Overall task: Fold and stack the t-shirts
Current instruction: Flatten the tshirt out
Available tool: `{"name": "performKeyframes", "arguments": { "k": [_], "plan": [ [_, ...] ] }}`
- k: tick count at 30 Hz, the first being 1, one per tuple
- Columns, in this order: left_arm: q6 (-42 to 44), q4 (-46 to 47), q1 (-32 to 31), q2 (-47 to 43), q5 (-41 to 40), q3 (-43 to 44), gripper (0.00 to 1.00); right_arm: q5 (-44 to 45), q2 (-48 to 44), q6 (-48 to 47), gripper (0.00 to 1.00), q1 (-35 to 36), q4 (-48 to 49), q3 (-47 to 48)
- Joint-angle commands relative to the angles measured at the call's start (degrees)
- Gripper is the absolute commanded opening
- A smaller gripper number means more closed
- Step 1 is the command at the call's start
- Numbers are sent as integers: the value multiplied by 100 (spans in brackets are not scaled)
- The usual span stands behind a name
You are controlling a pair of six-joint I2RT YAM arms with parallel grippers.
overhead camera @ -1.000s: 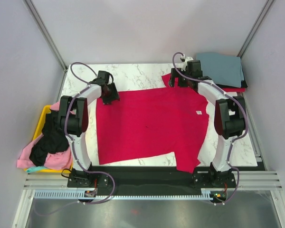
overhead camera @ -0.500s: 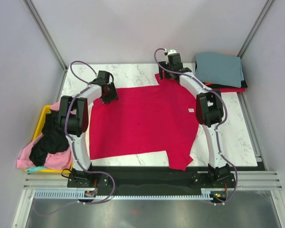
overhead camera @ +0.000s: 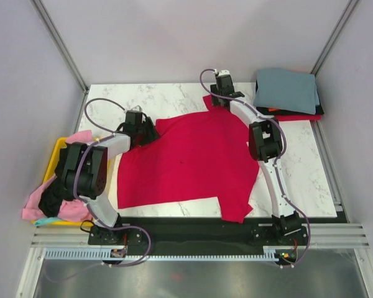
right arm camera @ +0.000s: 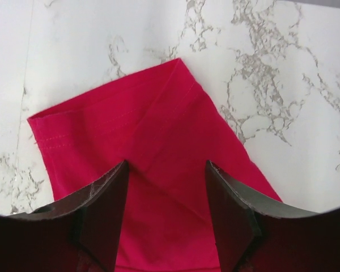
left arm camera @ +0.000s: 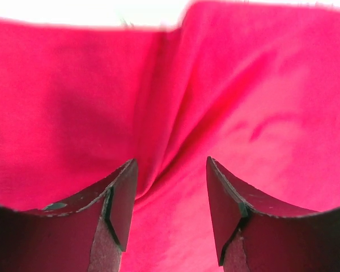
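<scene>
I read plain crimson-red shirt (left arm camera: pixel 243 85) ahead of my left pincer (left arm camera: pixel 170 161). Ahead of my right pincer (right arm camera: pixel 166 164): same crimson, stitched hem, on white tabletop (right arm camera: pixel 283 68) veined grey. Pincer fingers (right arm camera: pixel 102 209) black, scuffed pale at edges.

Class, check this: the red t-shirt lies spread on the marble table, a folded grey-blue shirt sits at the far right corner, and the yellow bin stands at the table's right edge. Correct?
Not quite: the top external view shows the yellow bin at the left edge, not the right. The red t-shirt is spread on the marble table, and the folded grey-blue shirt sits at the far right corner.
</scene>
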Motion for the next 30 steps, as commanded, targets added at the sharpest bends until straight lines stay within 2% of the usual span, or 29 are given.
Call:
{"name": "performKeyframes", "arguments": {
  "k": [1, 2, 5, 11, 12, 13, 18, 21, 22, 25, 28, 30],
  "plan": [
    [245, -713, 67, 90, -1199, 969, 60, 206, 69, 143, 64, 22, 308, 347],
    [289, -934, 102, 239, -1393, 1468, 60, 163, 87, 170, 64, 13, 351, 338],
    [517, -1103, 260, 889, -1509, 2068, 58, 101, 96, 241, 64, 30, 527, 312],
    [307, -989, 568, 1444, -1404, 2772, 57, 110, 254, 223, 60, 57, 580, 399],
    [307, -989, 586, 1506, -1421, 2861, 57, 101, 271, 214, 57, 57, 580, 417],
    [315, -997, 586, 1567, -1422, 2923, 57, 83, 306, 214, 49, 66, 589, 435],
    [254, -839, 586, 1349, -1377, 2555, 54, 22, 307, 170, 43, 66, 598, 347],
    [97, -805, 586, 927, -1763, 2160, 54, -66, 377, 179, 33, 92, 598, 390],
    [43, -761, 577, 831, -1773, 2045, 54, -75, 377, 170, 25, 109, 598, 391],
    [-176, -681, 551, 645, -1721, 1658, 53, -31, 377, 162, 11, 118, 607, 373],
    [-282, -716, 551, 855, -1580, 1561, 53, 83, 298, 153, 0, 118, 633, 286],
    [-221, -917, 551, 1092, -1518, 1902, 52, 232, 167, 127, 0, 110, 703, 181]
  ]
}}
